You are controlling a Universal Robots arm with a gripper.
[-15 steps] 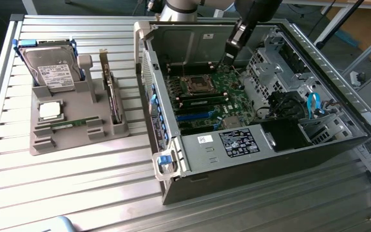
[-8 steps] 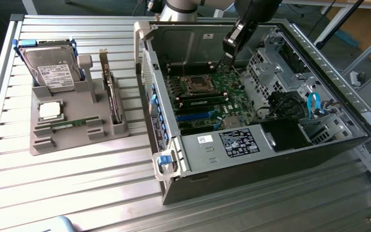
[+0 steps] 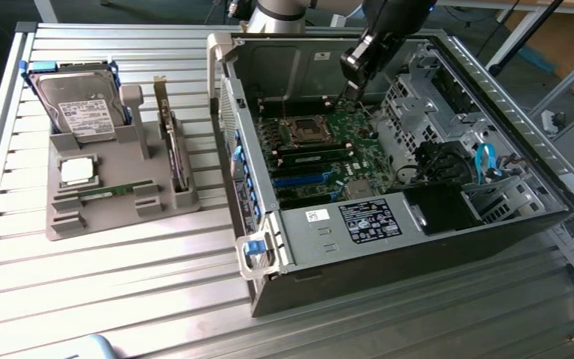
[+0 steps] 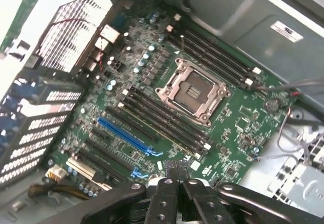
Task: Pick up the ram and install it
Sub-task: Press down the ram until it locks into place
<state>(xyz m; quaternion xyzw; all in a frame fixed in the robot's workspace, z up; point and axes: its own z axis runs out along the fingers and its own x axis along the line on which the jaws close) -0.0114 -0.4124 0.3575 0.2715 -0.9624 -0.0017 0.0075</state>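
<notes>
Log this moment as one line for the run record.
hand: shut, nothing visibly held | position: inside open computer case, above motherboard | ram: one stick seated beside empty processor socket

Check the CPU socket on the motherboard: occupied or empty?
Empty: the CPU socket shows its bare contact area inside the metal frame, with no chip seated.

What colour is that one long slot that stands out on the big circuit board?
Bright blue; the long slot stands out against the green motherboard, clearest in the wrist view.

open computer case (image 3: 297, 52), hard drive (image 3: 80, 105), grey holder (image 3: 117, 217)
</notes>
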